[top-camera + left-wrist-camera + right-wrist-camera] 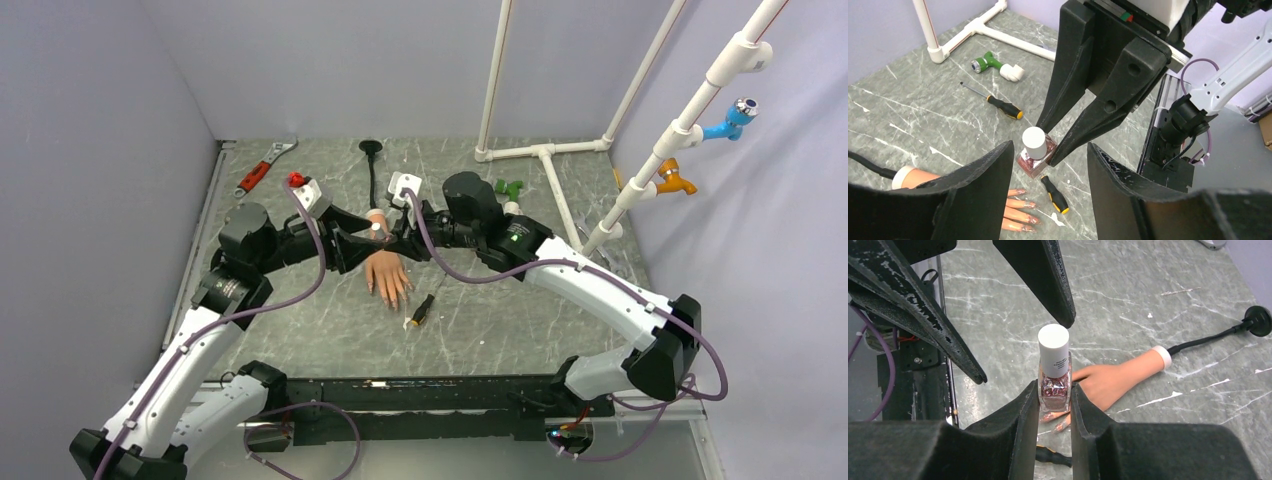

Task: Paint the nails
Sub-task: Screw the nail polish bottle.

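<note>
Our right gripper [1054,392] is clamped on the glass body of the polish bottle [1033,162], holding it upright over the mannequin hand [385,270], white cap [1053,342] on top. Our left gripper [1049,149], the one facing that cap, stands about half open with a finger on either side of it, gripping nothing. The nails [1025,205] lie below, mid-worktop, tips toward the near edge. The cap's small print is too fine to read
</note>
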Motion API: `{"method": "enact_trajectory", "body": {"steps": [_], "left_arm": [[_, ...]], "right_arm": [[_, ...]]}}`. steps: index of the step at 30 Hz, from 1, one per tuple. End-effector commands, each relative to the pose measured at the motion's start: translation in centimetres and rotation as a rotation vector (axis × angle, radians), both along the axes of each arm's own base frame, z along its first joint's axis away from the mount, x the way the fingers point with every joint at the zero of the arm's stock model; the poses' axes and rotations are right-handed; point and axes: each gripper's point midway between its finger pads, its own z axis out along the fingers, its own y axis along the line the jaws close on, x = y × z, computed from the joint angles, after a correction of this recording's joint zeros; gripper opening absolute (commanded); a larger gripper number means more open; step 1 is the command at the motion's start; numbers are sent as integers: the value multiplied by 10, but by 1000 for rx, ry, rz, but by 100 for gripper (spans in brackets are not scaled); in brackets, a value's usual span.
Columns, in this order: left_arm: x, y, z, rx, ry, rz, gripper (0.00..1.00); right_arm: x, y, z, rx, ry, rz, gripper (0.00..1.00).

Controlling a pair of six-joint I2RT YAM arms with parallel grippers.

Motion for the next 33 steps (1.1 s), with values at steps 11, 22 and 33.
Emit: {"method": "enact_trajectory", "body": {"steps": [11, 22, 33], "left_arm": [[16, 4, 5, -50, 18, 90, 50], [16, 0, 5, -79, 26, 71, 44], [6, -11, -2, -41, 34, -40, 28]], "right_arm": [[3, 10, 23, 58, -27, 13, 0], [-2, 13, 23, 60, -19, 39, 0], [-3, 12, 25, 67, -28, 37, 0]]}}
